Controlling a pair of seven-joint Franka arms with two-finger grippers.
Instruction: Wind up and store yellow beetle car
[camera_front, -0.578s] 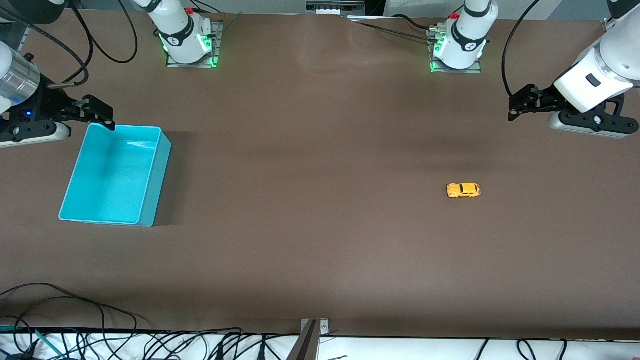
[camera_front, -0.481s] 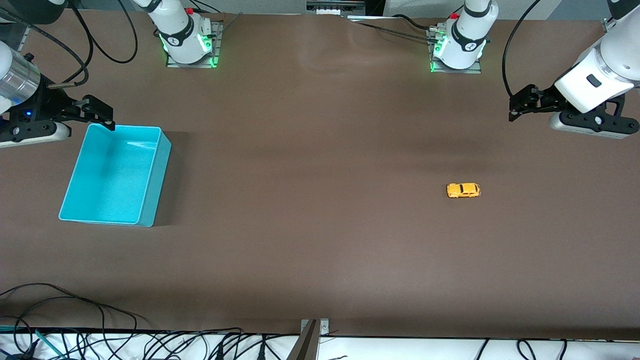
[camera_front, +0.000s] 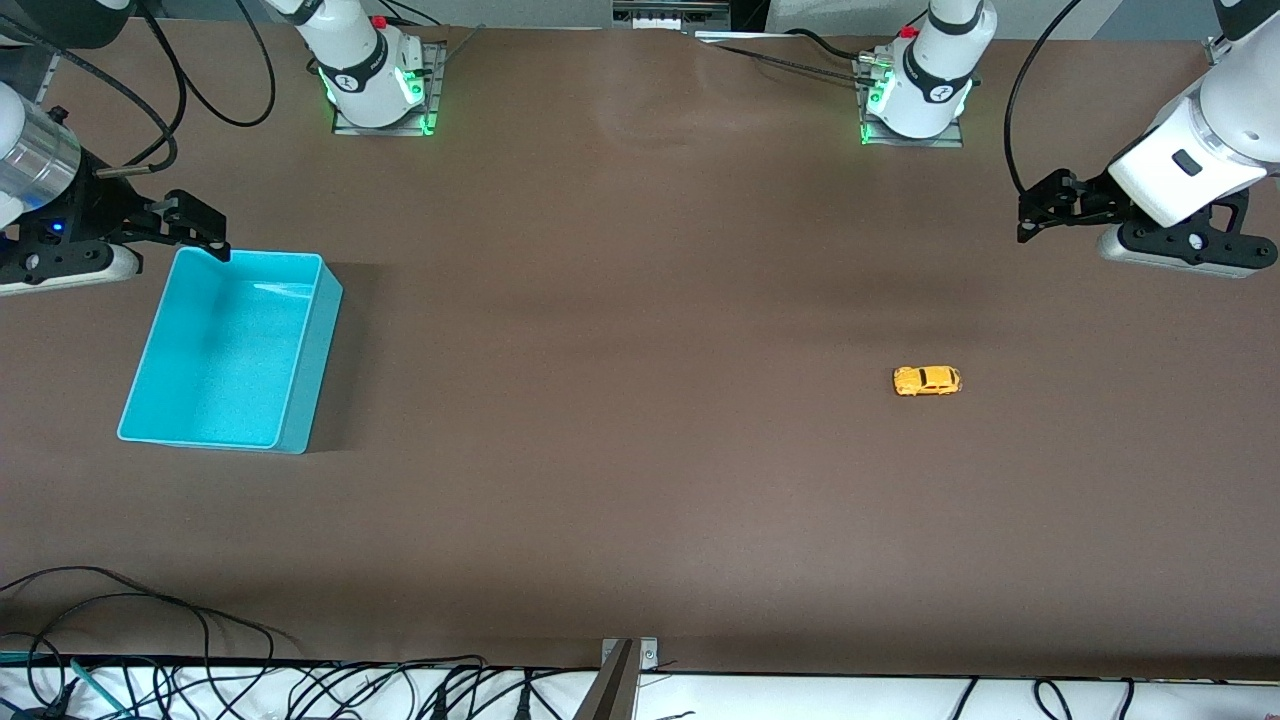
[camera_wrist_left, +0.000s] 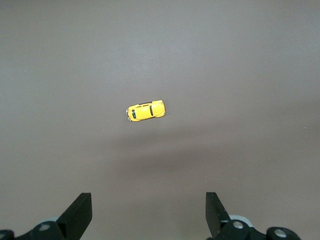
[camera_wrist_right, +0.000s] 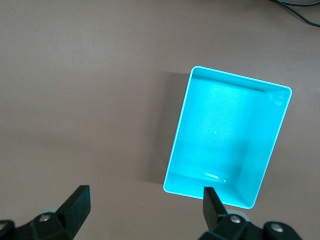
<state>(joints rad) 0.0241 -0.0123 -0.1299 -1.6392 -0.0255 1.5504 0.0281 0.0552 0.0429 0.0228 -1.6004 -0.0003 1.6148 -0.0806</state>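
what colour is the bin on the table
The bin is turquoise, seen best in the right wrist view.

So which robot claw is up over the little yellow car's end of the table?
The left gripper, open above the bare brown table near the tiny yellow beetle car. The right gripper, also open, hangs by the turquoise plastic bin.

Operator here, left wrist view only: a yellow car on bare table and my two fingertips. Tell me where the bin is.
Observer: The turquoise bin sits at the right arm's end of the table; the yellow beetle car is toward the left arm's end.
Operator: Report what's in the bin.
Observer: Nothing; the right wrist view shows its floor bare.
Operator: Give me the right gripper's position.
Observer: The right gripper is over the bin's rim, at the corner farther from the front camera, fingers open.
Operator: Now my own gripper.
Observer: The left gripper is up over bare table, open, well clear of the car.
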